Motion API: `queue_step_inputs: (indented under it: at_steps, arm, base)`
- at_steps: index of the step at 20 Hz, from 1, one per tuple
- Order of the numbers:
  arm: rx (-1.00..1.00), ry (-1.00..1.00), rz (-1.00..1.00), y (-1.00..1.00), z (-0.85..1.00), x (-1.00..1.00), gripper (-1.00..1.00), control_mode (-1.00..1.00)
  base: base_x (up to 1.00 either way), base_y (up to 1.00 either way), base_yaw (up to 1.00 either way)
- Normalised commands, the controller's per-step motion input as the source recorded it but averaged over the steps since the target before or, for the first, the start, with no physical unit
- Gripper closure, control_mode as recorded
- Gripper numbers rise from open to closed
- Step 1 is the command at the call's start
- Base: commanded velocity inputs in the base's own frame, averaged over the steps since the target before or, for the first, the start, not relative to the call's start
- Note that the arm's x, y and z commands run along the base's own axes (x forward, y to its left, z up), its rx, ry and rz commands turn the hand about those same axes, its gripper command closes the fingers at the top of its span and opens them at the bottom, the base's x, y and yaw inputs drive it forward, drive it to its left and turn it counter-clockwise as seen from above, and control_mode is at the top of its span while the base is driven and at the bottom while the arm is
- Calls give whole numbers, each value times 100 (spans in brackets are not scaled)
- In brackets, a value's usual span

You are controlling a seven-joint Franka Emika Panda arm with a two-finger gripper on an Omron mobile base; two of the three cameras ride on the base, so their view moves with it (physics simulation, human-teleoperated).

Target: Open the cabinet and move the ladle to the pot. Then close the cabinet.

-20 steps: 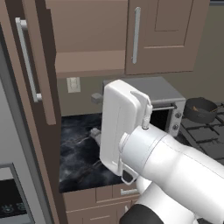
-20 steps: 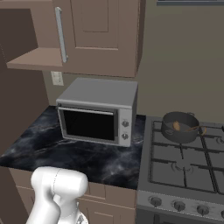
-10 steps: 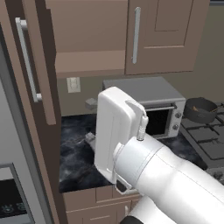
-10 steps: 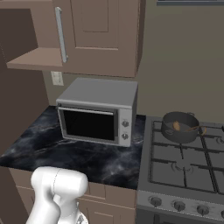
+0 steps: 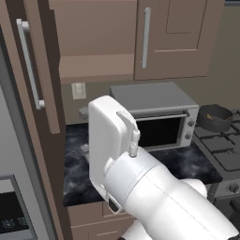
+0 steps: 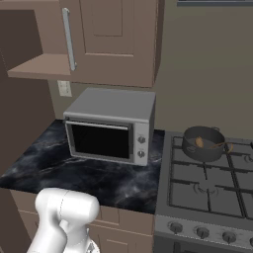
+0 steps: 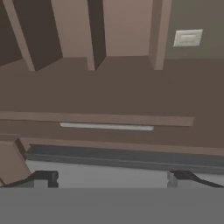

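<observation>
A brown kitchen: dark marble counter [image 6: 44, 165], a toaster oven [image 6: 109, 126] on it, a gas stove [image 6: 207, 190] to the right.

The gripper [image 7: 111, 177] shows in the hand view, tips far apart at the bottom corners, wide open and holding nothing. The view is rolled, so the silver bar handle [image 7: 106, 127] lies sideways just beyond the tips, set on a brown door face. I take that for the open left door, though I can't tell how close the tips are to it.

From the left base view, the cabinet [image 5: 93, 42] has its left door [image 5: 40, 70] swung out, the shelf bare as far as I can see, and the right door [image 5: 176, 37] shut. The ladle [image 6: 207, 144] already rests in the pot [image 6: 202, 143] on the back burner, its handle over the rim. So closing the door looks to be what is left.

What could go wrong, as I judge it:
- The hand is rolled against the handle. If it goes for a grasp, the tips could slide off the bar or strike the panel.
- A push near the hinge side would barely turn the door, or jam it.
- The bulky arm [image 5: 140, 187] stands between door and toaster oven. A wide swing could clip the toaster oven or shove the door too hard so it bounces open.
</observation>
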Motion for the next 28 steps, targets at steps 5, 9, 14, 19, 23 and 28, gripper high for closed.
queue_step_inputs:
  at_steps: [5,9,14,19,23,28]
  arm:
    - [0,4,-2,3,0,1,-100,-100]
    - [-6,3,0,16,0,1,-100,-100]
    - [-8,5,0,28,1,3,-100,-100]
    - [-5,4,0,19,4,7,-100,-100]
    - [-1,5,1,6,8,16,-100,-100]
    - [0,3,5,7,3,15,-100,-100]
  base:
    - [0,0,0]
    - [0,0,0]
    - [0,0,0]
    - [0,0,0]
    - [0,0,0]
    - [0,0,0]
